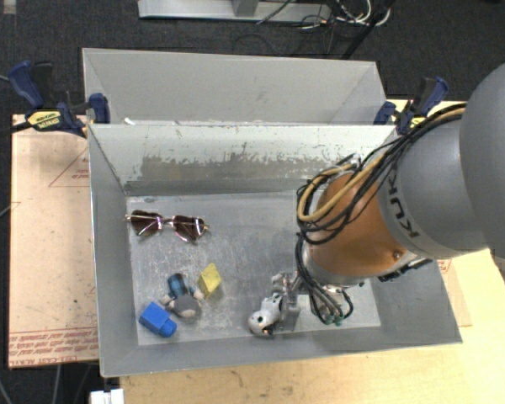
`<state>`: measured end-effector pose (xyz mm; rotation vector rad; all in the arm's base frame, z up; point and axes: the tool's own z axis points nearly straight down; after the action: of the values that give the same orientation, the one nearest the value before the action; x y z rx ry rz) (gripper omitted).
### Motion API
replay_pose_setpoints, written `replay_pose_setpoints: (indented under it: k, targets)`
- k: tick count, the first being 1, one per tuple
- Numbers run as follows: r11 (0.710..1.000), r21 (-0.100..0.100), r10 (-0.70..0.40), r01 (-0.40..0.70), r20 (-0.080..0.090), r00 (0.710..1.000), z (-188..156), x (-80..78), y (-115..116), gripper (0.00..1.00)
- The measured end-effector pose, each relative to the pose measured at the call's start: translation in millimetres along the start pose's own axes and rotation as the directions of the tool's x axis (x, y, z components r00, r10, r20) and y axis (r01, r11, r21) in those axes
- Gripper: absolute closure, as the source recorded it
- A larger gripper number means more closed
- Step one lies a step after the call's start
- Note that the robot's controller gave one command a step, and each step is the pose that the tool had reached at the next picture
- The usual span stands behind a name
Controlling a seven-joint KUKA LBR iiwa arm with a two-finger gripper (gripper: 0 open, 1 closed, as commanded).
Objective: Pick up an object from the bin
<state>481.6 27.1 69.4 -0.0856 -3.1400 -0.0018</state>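
Scuffed grey bin (pixel 252 247), dark carpet (pixel 50 19) beyond

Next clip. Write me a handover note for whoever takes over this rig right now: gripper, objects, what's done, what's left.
Gripper: low inside the grey metal bin, near its front wall; grip state unreadable.
Things: small whitish rounded object right at its tip; rose-tinted metal-framed sunglasses back left; yellow block, blue block and small blue-and-grey piece clustered front left.
Done: arm is down at the whitish object.
Left: confirm a grasp, then lift.
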Motion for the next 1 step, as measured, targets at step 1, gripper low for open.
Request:
replay_pose_setpoints:
  k: [1]
  targets:
    - [1.0, 0.0, 0.0, 0.0, 0.0, 1.0, 0.0, 0.0, -0.1, 1.0]
